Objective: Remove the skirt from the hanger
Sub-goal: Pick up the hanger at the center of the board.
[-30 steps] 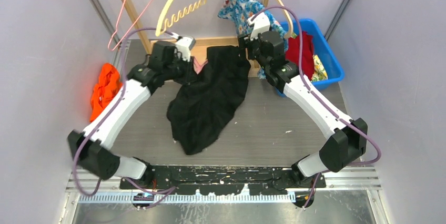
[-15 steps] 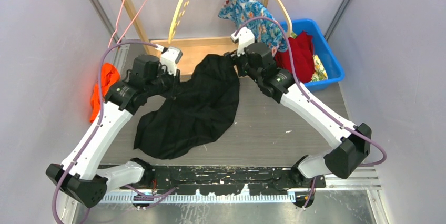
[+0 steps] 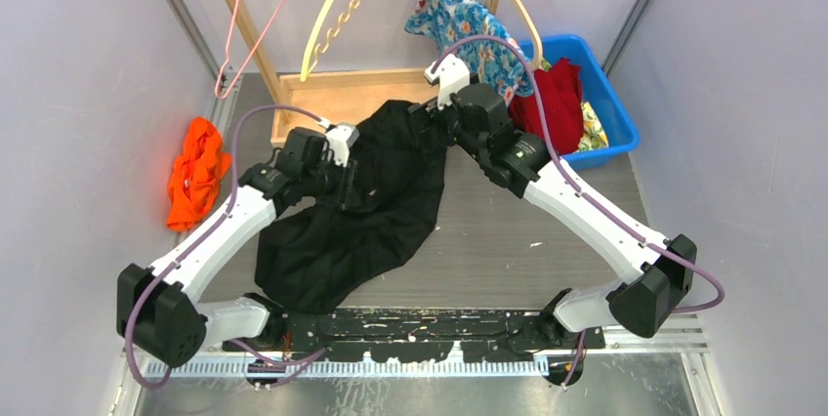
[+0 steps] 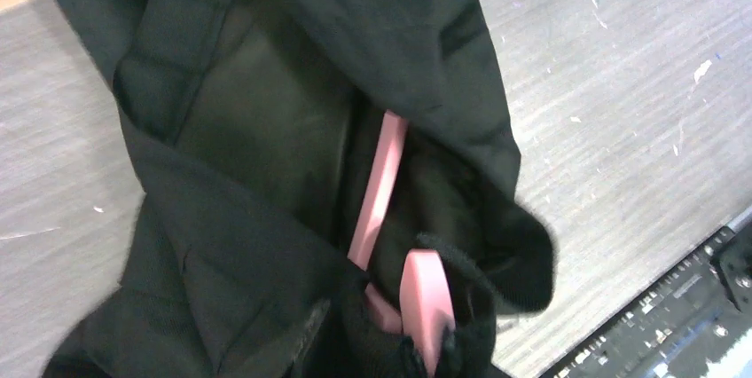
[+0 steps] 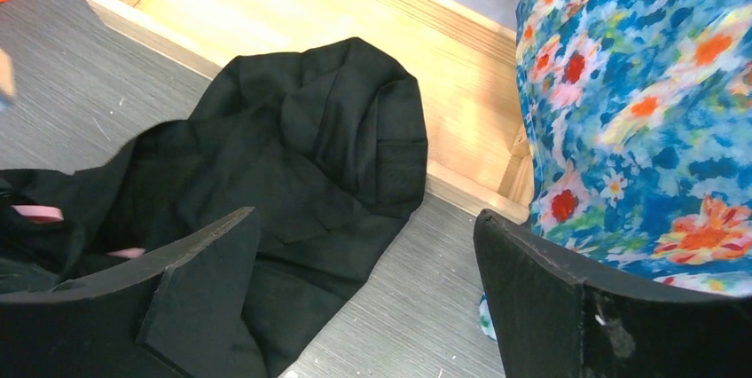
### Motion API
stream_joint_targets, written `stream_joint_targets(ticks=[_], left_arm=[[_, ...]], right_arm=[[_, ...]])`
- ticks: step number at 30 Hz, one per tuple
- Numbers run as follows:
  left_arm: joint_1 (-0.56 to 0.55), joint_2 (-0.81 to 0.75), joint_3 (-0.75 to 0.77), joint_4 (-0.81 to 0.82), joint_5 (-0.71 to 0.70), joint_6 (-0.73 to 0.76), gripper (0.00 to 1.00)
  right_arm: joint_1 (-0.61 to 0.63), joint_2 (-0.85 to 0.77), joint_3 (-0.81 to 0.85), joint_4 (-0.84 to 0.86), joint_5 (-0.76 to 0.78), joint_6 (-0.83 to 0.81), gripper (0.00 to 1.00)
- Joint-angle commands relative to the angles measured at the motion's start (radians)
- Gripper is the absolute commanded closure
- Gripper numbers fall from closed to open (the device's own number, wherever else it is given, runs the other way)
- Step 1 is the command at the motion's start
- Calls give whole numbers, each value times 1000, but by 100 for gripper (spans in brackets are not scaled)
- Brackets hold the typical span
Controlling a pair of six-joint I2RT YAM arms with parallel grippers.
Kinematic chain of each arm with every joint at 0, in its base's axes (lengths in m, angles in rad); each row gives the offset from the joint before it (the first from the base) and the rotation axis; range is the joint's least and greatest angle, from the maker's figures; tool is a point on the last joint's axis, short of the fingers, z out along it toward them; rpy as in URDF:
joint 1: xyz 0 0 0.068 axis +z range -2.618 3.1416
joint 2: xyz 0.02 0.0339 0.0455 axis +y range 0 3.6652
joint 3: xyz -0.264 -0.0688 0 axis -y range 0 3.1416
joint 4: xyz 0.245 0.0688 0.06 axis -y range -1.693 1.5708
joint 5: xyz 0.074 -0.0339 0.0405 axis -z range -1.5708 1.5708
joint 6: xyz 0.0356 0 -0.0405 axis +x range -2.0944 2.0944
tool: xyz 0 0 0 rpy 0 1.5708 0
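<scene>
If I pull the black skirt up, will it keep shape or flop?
Probably flops: the skirt lies in soft folds, mostly on the table, with one end over the edge of the wooden frame. The pink hanger inside looks stiff, so it may come along.

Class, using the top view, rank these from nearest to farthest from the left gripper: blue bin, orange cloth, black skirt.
1. black skirt, right at the left gripper
2. orange cloth, by the left wall
3. blue bin, far right
</scene>
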Motion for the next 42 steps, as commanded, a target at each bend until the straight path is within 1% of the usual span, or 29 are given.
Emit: stream_joint_targets(ticks=[1, 5, 8, 9, 10, 11, 14, 19, 22, 23, 26, 28, 31, 35, 37, 40, 42], left_arm=[[-4, 115, -68, -2, 16, -63, 63], [-4, 177, -104, 18, -64, -63, 64], [-4, 177, -77, 14, -91, -48, 59], [-3, 183, -63, 9, -97, -39, 68], [-4, 192, -46, -4, -100, -27, 91], [-4, 199, -20, -23, -95, -14, 99], [-6, 166, 91, -78, -92, 21, 100], [-6, 77, 305, -184, -225, 82, 100], [-6, -5, 451, -223, -258, 104, 100], [-6, -19, 504, -238, -244, 117, 100], [-7, -54, 631, -266, -145, 167, 100], [-7, -75, 665, -267, -80, 193, 100], [-7, -112, 623, -213, -56, 191, 100], [-6, -122, 525, -204, -30, 167, 100], [-7, -126, 465, -164, -22, 162, 100], [-6, -132, 385, -121, -25, 157, 100], [-7, -122, 357, -108, -31, 158, 100]], right_arm=[[-4, -29, 44, 46, 19, -26, 5], [-3, -28, 41, 54, 28, -41, 4], [-3, -25, 36, 62, 39, -56, 4], [-3, -23, 33, 70, 40, -58, 4], [-3, -18, 31, 75, 40, -60, 4], [-4, -12, 31, 79, 41, -59, 4], [-3, 11, 45, 77, 49, -53, 5], [-3, 46, 55, 85, 45, -52, 7], [-4, 69, 71, 77, 41, -63, 8], [-4, 75, 75, 73, 39, -67, 8], [-4, 85, 87, 69, 31, -68, 8], [-3, 91, 93, 67, 38, -68, 3], [-3, 87, 98, 76, 46, -78, 0], [-4, 80, 135, 64, 43, -80, 1], [-4, 79, 170, 49, 43, -73, 1], [1, 81, 224, 30, 21, -42, 3], [11, 89, 258, 23, 16, -41, 4]])
